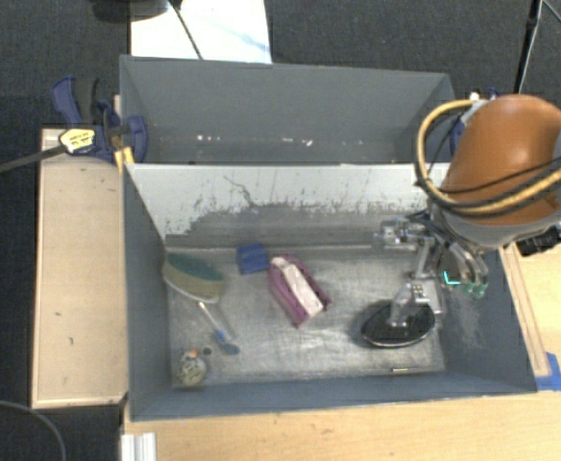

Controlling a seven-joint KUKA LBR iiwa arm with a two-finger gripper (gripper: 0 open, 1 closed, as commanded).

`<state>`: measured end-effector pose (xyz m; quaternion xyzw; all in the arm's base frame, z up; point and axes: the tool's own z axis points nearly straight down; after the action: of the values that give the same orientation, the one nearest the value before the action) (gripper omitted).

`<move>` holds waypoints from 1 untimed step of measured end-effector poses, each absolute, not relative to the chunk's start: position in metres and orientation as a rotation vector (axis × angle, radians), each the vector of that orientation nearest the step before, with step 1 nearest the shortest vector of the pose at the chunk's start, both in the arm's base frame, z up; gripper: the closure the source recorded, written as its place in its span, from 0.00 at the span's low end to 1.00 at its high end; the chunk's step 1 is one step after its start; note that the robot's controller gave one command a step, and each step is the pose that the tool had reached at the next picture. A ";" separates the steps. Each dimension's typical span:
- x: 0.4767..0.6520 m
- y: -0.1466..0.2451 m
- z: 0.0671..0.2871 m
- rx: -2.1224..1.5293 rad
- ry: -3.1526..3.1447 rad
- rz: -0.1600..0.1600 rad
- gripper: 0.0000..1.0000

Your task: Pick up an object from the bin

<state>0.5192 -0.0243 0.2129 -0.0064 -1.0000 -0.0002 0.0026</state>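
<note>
Hovering at black oval disc [394,327], bin [261,113] front-right; approach step prob. Can't tell if my fingers [417,302] apart/shut. Next: clamp, lift.

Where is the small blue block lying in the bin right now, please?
In the camera view the small blue block lies left of centre by the back wall, between the green brush and the purple box.

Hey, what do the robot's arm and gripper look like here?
A rounded orange cover caps the wrist, looped by yellow and black cables. Below it is a slim silver metal gripper with a small teal light.
</note>
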 end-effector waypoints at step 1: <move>0.497 -0.092 0.073 -0.123 -3.134 0.001 0.00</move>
<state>0.4970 -0.0915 0.0728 -0.0391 -0.9992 0.0002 0.0026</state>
